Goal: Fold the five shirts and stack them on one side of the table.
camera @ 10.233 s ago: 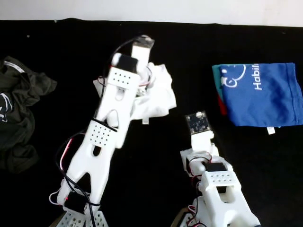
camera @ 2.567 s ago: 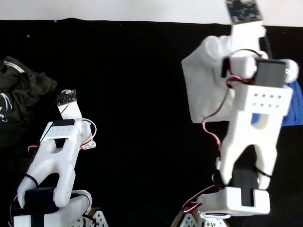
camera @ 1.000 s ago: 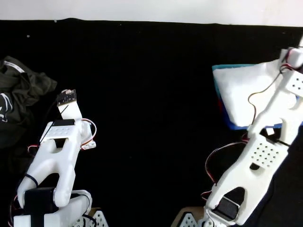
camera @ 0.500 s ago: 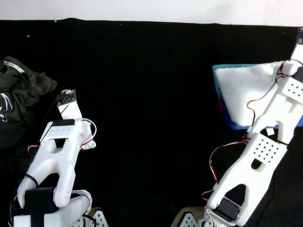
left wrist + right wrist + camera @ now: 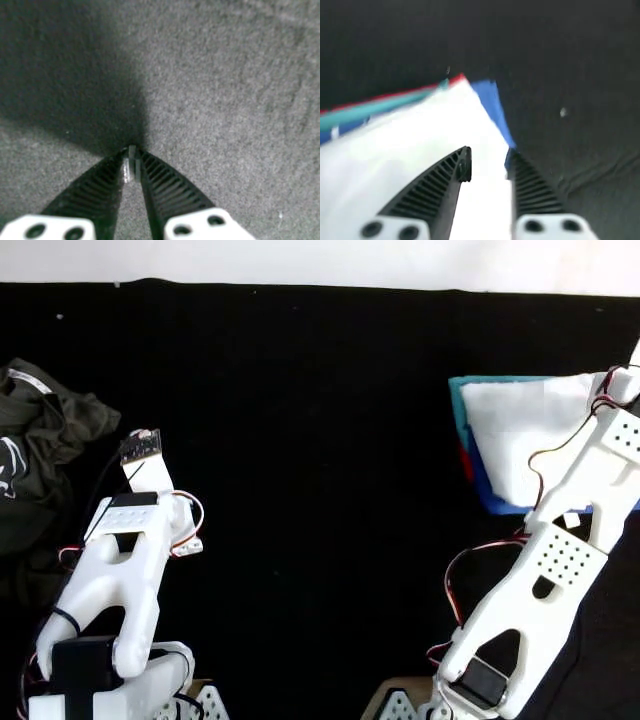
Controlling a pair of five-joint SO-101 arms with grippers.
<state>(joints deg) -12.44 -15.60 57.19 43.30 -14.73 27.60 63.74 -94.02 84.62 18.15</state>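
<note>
Folded white cotton shirt (image 5: 510,435) is lying on blue folded shirt (image 5: 485,498), upper right of high view. Right pincer (image 5: 487,162) is hovering above, jaws apart; left pincer (image 5: 132,162) is resting closed. Best lifting straight up, avoiding dragging the stack.

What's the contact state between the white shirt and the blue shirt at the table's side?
Touching. The high view shows the white shirt lying flat on the blue shirt, whose edge pokes out directly beneath it with no gap.
</note>
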